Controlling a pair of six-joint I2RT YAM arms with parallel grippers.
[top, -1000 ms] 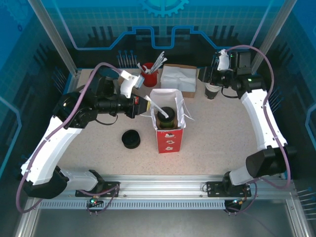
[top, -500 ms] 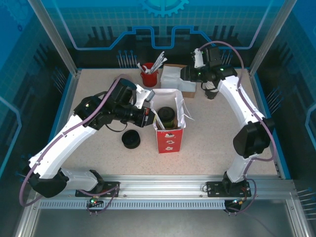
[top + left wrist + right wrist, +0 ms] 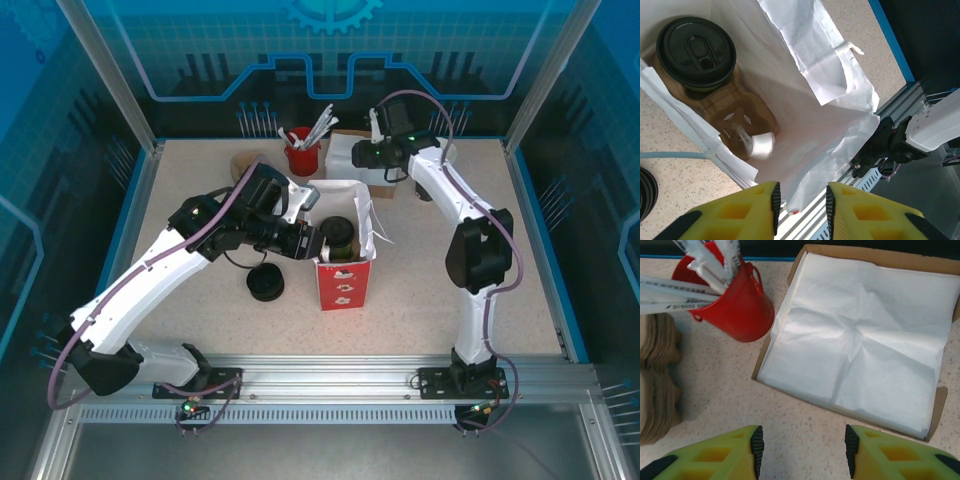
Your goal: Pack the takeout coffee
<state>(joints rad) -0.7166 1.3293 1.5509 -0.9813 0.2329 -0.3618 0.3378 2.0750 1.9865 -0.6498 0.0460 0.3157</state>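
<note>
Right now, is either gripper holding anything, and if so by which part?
Nothing is held. The left gripper is open over the paper bag, where the lidded coffee cup sits; the right gripper is open above the napkins.

The cup (image 3: 696, 51) had a black lid; the bag (image 3: 805, 60) was white, the bucket (image 3: 737, 305) red, the table (image 3: 805, 425) speckled beige.

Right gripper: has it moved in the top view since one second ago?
Yes. The right gripper swung left, from past the right edge of the napkin box to above it, nearer the red bucket.
</note>
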